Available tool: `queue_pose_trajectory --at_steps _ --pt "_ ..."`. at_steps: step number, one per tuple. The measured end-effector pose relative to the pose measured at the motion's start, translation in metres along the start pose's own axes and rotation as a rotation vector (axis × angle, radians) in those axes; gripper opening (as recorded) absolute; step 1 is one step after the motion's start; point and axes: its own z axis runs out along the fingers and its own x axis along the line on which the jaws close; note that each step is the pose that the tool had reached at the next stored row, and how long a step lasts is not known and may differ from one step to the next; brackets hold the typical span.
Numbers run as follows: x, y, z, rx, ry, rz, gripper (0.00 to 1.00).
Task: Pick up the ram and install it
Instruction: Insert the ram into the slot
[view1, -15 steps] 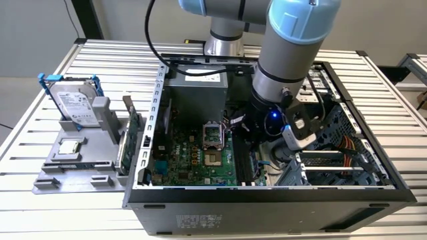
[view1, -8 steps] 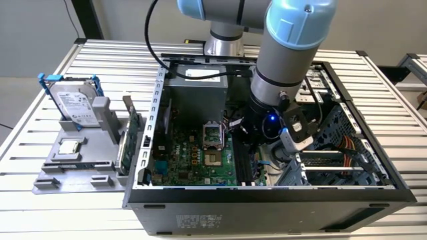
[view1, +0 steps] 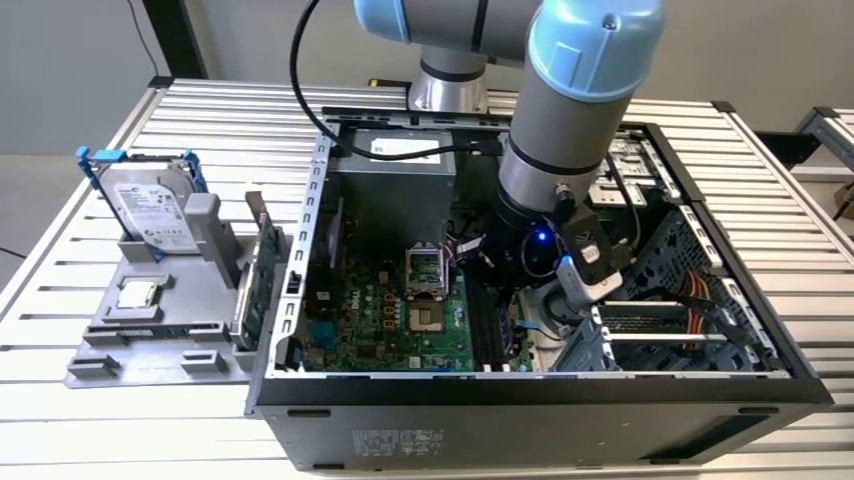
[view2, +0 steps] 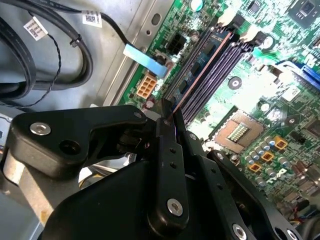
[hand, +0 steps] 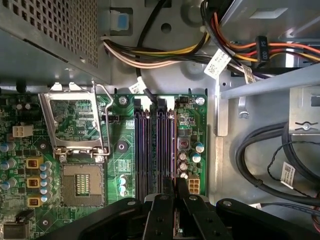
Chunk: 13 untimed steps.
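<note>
We see the arm (view1: 574, 110) reaching down from above into the open computer case (view1: 534, 390), its wrist bent so that the tool (view1: 497, 300) points down at the motherboard (view1: 387, 320), over the black memory slots (view1: 483, 330) towards the exterior view's right of the processor socket (view1: 424, 270).

In both wrist views the tool's black fingers (view2: 169, 150) stand close together, pinched on the thin edge of the ram (view2: 202, 62). In the second wrist view the ram is a blue stick with dark chips, running away from the fingertips along the slots (view2: 220, 70), in line with them and seated in or just over the slot nearest the case wall; we cannot tell which. In the first wrist view the tool (hand: 175, 197) sits at the near end of the slots (hand: 155, 145), with the open socket (hand: 82, 185) beside them and bundled cables (hand: 165, 55) beyond.

On the worktop (view1: 80, 420), at the exterior view's left of the case, a grey holder (view1: 160, 330) carries a silver hard drive (view1: 147, 210) in a blue frame and a green circuit card (view1: 260, 275) standing on edge.
</note>
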Motion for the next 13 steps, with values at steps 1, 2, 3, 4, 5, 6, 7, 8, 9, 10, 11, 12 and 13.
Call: queue_pose_trajectory --at_steps 1,2,3,4,5,6,7,8,9,10,11,12,13 --pt "0.0000 0.0000 0.0000 0.0000 0.0000 0.000 0.00" --pt "0.0000 -0.0001 0.0000 0.0000 0.0000 0.000 0.00" --pt "0.0000 -0.0001 0.0000 -0.0001 0.0000 0.000 0.00" --pt "0.0000 -0.0005 0.0000 0.0000 0.0000 0.000 0.00" --pt "0.0000 -0.0011 0.0000 0.0000 0.0000 0.000 0.00" --pt "-0.0001 -0.0015 -0.0001 -0.0002 0.0000 0.000 0.00" --pt "-0.0003 -0.0016 -0.0001 -0.0002 0.0001 0.000 0.00" --pt "-0.0002 -0.0017 -0.0001 -0.0003 0.0001 0.000 0.00" --pt "-0.0002 -0.0018 -0.0001 -0.0003 0.0000 0.000 0.00" --pt "-0.0002 -0.0019 -0.0001 -0.0003 0.0000 0.000 0.00" --pt "-0.0002 -0.0021 -0.0001 -0.0002 0.0000 -0.001 0.00" --pt "0.0001 -0.0022 -0.0001 -0.0003 0.0000 -0.002 0.00" --pt "0.0002 -0.0024 -0.0001 -0.0003 0.0000 -0.003 0.00"
